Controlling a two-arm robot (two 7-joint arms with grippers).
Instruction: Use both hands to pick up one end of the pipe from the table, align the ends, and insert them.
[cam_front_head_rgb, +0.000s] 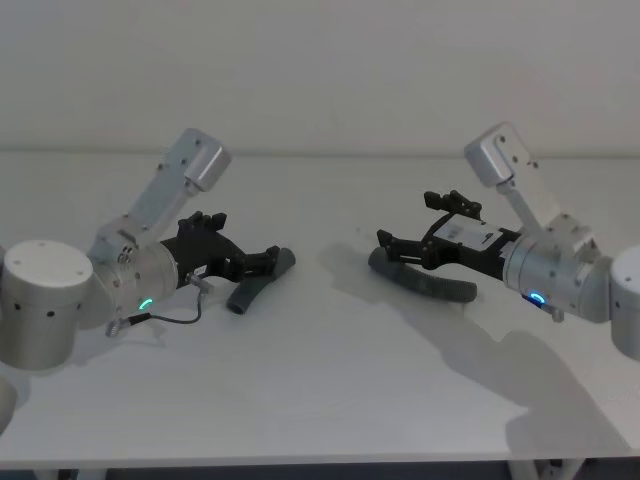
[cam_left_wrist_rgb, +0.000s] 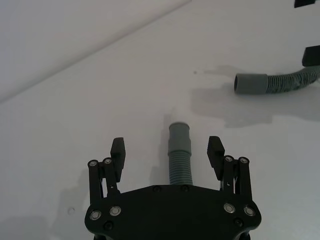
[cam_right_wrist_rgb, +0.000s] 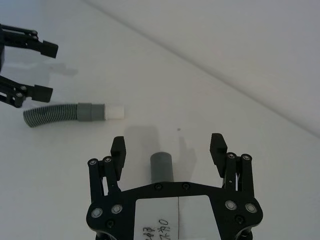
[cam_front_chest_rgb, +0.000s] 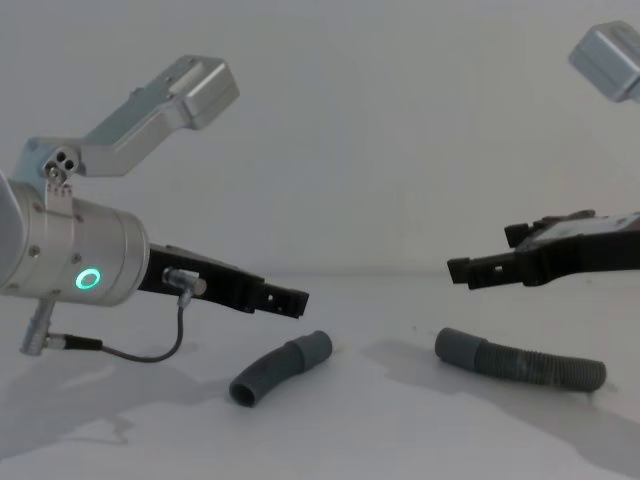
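Currently both hose pieces lie flat on the white table (cam_front_head_rgb: 320, 400), well apart, and neither is lifted yet. The left gripper (cam_left_wrist_rgb: 167, 146) hangs above the short curved hose (cam_front_chest_rgb: 280, 368) with its jaws spread wide, one finger to each side of the ribbed part just behind the cuff (cam_left_wrist_rgb: 179, 135). The right gripper (cam_right_wrist_rgb: 168, 145) is released the same way and hangs clear above the longer hose (cam_front_chest_rgb: 520, 362), lined up along it near its cuff (cam_right_wrist_rgb: 161, 167). The two cuffs point roughly toward each other across the bare gap. Gripping behind the cuffs would probably leave both ends free to meet. From the right wrist view, the short hose shows a pale tip (cam_right_wrist_rgb: 115, 111) beyond its cuff, likely the part that enters the other.
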